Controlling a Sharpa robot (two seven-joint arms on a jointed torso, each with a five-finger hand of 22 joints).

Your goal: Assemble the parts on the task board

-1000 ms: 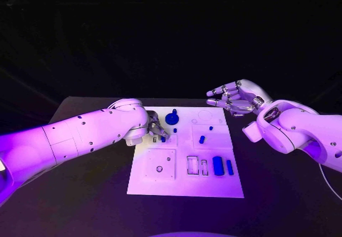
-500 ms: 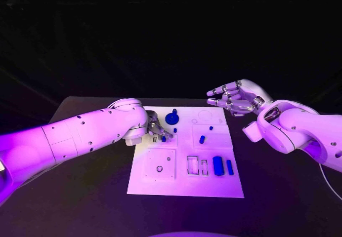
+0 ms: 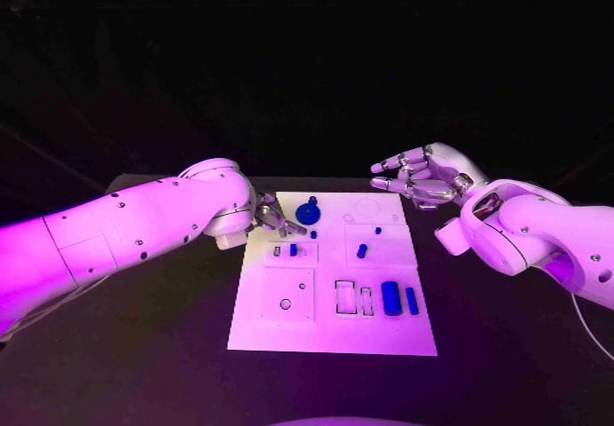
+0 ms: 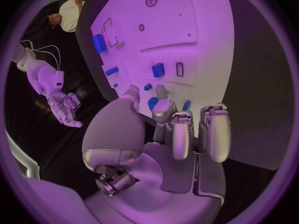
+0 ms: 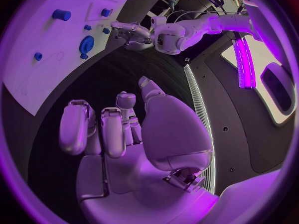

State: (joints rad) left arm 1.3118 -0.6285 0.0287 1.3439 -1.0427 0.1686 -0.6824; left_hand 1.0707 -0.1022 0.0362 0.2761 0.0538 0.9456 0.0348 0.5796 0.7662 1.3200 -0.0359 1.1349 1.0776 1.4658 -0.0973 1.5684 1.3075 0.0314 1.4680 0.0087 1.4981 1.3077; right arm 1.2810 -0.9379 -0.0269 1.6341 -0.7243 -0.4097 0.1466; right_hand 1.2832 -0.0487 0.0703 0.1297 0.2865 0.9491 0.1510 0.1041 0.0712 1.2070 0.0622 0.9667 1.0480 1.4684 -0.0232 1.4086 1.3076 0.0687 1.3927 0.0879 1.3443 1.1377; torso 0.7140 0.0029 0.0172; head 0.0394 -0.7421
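Note:
The white task board (image 3: 320,319) lies in the middle of the black table. A round blue part (image 3: 309,213) sits near the board's far edge, with small blue parts (image 3: 362,251) behind the middle and two long blue parts (image 3: 391,297) at the right. My left hand (image 3: 271,218) hovers at the far left corner of the board, just left of the round part. In the left wrist view its thumb and a finger (image 4: 162,92) reach toward the board (image 4: 187,25), apart, with nothing plainly held. My right hand (image 3: 417,177) hangs open beyond the far right corner.
The board carries empty rectangular slots (image 3: 345,295) and a square plate with a hole (image 3: 286,303). Bare black table (image 3: 512,337) surrounds the board. The right wrist view shows my left hand (image 5: 127,32) beside the round blue part (image 5: 86,44).
My left arm has lifted and its hand has drawn back from the small parts toward the board's far left corner. The right hand has stayed still.

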